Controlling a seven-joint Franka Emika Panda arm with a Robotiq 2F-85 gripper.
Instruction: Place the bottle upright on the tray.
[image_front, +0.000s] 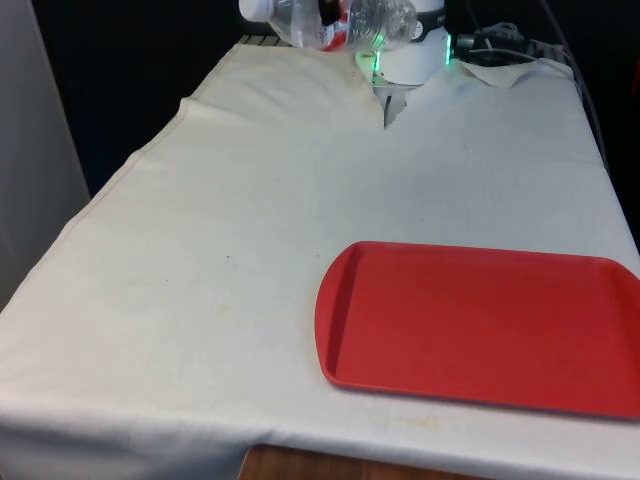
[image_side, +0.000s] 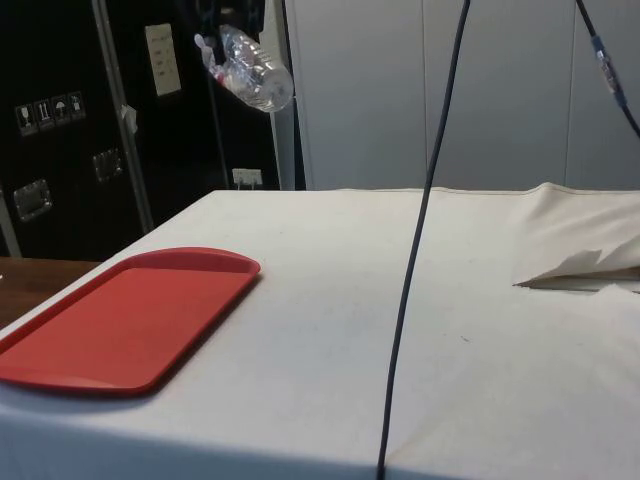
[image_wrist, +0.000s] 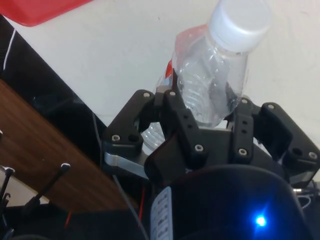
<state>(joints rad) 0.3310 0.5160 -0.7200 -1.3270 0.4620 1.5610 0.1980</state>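
Note:
A clear plastic bottle (image_front: 345, 22) with a white cap and a red label hangs high above the table's near end, lying nearly on its side with the cap towards the front view's left. My gripper (image_front: 329, 10) is shut on its middle. In the side view the bottle (image_side: 252, 72) slants, cap end up, well above and beyond the tray (image_side: 120, 320). From the wrist, the fingers (image_wrist: 186, 127) clamp the bottle (image_wrist: 212, 85) on both sides, gripper (image_wrist: 212, 127), cap pointing away. The red tray (image_front: 480, 330) lies flat and bare at the near right of the front view.
The white cloth (image_front: 220, 230) covers the table, rumpled into a fold (image_side: 575, 265) near the robot's base. A black cable (image_side: 420, 250) hangs in front of the side camera. The tray's right end reaches the table's edge.

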